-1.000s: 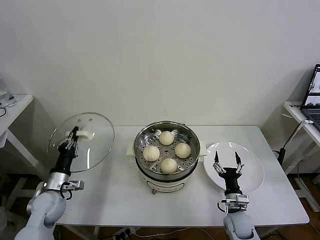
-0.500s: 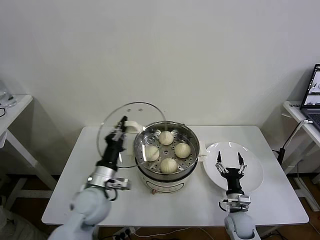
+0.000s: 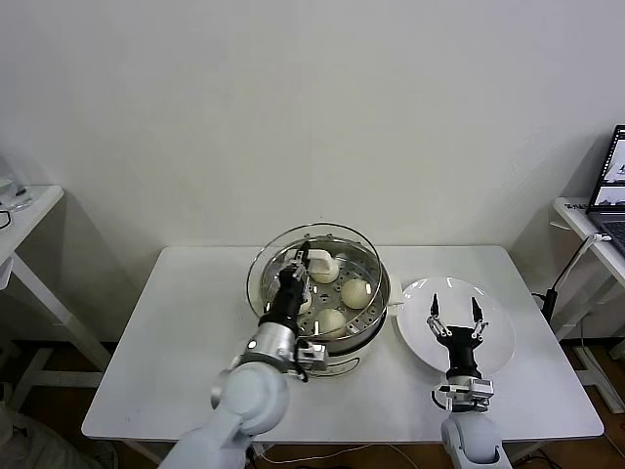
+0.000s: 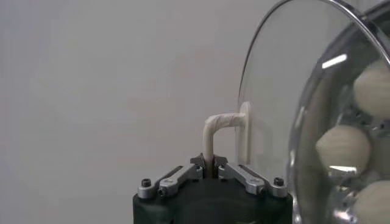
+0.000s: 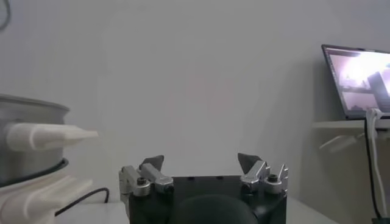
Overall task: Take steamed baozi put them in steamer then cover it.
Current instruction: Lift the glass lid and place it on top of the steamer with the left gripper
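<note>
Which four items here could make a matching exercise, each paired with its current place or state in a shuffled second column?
1. glass lid
2. steamed baozi
3. white plate
4. right gripper

a. open above the plate
b. bare, right of the steamer
c. on the perforated tray
d. tilted, held by its handle in the left gripper

Pairs: 1-d, 2-c, 3-b, 4-a

Centred on the white table (image 3: 176, 322): round stainless-steel steamer (image 3: 374, 311), with four cream-white baozi (image 3: 356, 292) inside on its tray. Tilted over its left rim: round clear glass lid (image 3: 337, 237), hung from the left gripper (image 3: 297, 263). To the right, just beside the steamer: flat white plate (image 3: 498, 342), with the right gripper (image 3: 456, 315) above it. Far right: open laptop (image 3: 612, 186) on a side table.
</note>
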